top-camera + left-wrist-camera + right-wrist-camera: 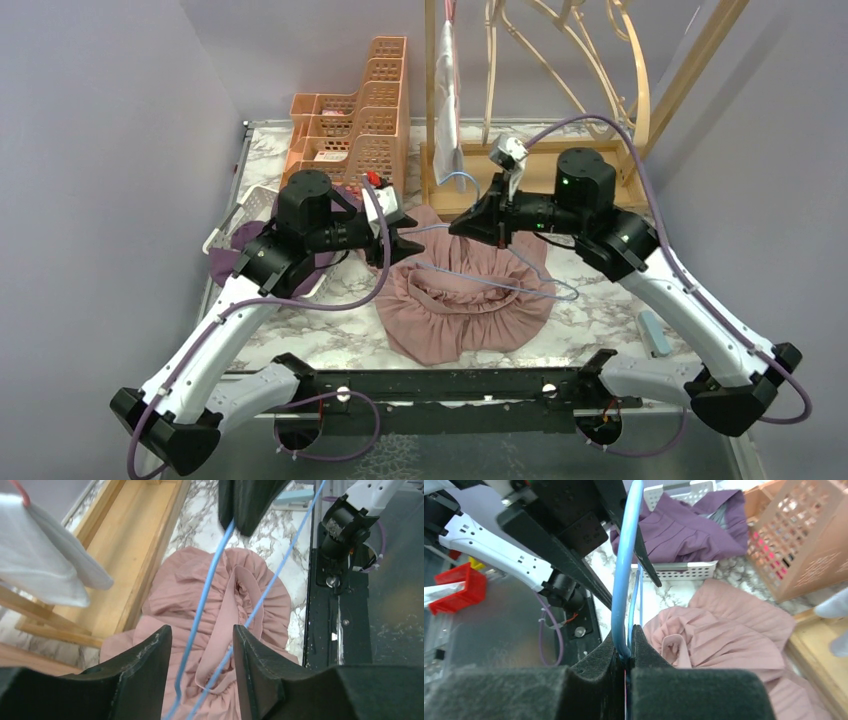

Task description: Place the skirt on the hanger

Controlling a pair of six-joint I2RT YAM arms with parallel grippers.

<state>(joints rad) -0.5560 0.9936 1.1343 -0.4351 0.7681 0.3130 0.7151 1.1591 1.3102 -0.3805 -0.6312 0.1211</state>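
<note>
The right gripper [626, 652] has its two black foam fingers [649, 652] pressed together on the thin blue wire of the hanger [626, 555], pinching it right at their tips. From that pinch the wire rises towards the left arm. The left gripper [202, 637] has its fingers [147, 652] spread apart, and two strands of the hanger [200, 610] run through the gap between them; I cannot tell whether either strand touches a finger. In the overhead view the two grippers face each other over the middle of the table, the left gripper [393, 238] near the right gripper [472, 224], with the hanger [520, 288] looping out across the skirt below. The skirt [450, 320] is a pink pleated one, lying in a crumpled round heap on the marble table [600, 310], not on the hanger, with its waistband folded up in the middle [235, 595]. To the left of the skirt a white basket [674, 570] holds a purple garment [684, 530]. Behind it stand peach-coloured plastic organisers [360, 120]. A wooden rack [640, 150] stands at the back of the table with a white cloth [447, 90] hanging on it, and the far edge of the skirt lies against its wooden base [125, 545].
</note>
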